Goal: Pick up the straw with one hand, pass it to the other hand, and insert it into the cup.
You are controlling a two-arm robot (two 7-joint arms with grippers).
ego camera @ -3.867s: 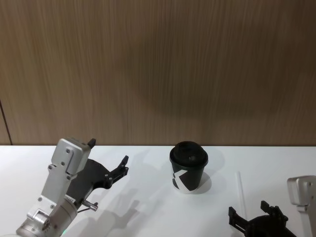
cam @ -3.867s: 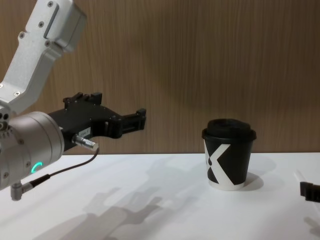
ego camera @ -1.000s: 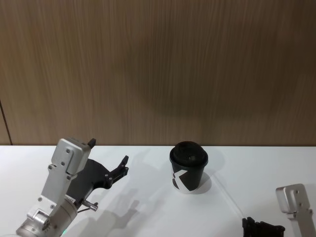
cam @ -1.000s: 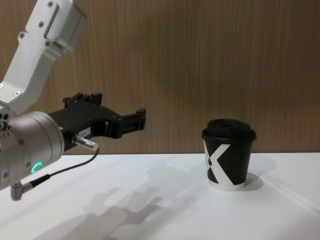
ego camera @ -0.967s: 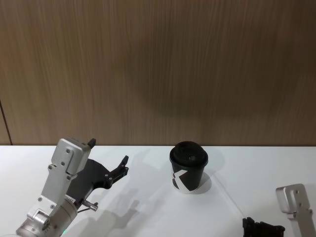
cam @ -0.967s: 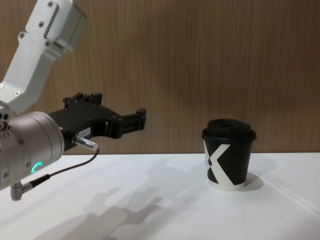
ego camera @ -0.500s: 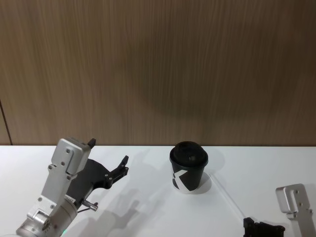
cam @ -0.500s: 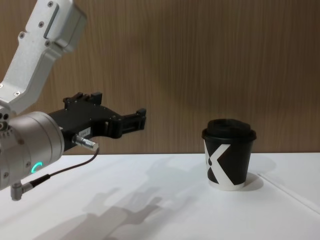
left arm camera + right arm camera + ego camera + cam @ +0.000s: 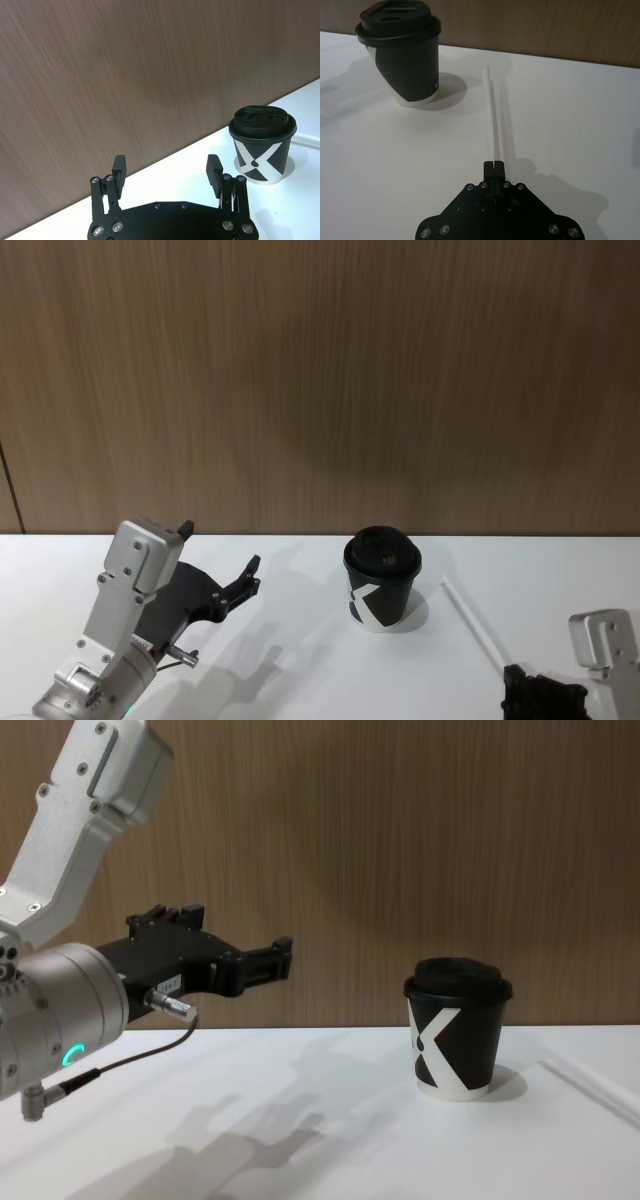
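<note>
The black cup [image 9: 382,580] with its domed lid stands on the white table, also seen in the chest view [image 9: 456,1040]. The thin white straw [image 9: 475,625] slants from beside the cup to my right gripper [image 9: 516,678], which is shut on its near end at the lower right. In the right wrist view the straw [image 9: 489,110] runs out from the closed fingertips [image 9: 494,167] toward the back wall, casting a shadow line beside it. My left gripper [image 9: 238,590] hovers open left of the cup, its fingers [image 9: 119,167] spread and aimed at the wall.
A wood-panelled wall [image 9: 320,380] rises directly behind the table's back edge. The white tabletop [image 9: 300,660] stretches between the two arms. The left arm's silver wrist [image 9: 50,1020] with its green ring fills the chest view's left.
The right gripper, open over the lying straw 3.9 s ago, is now shut on it. Over the last second it shifted slightly right and the straw swung with it. Left arm unchanged.
</note>
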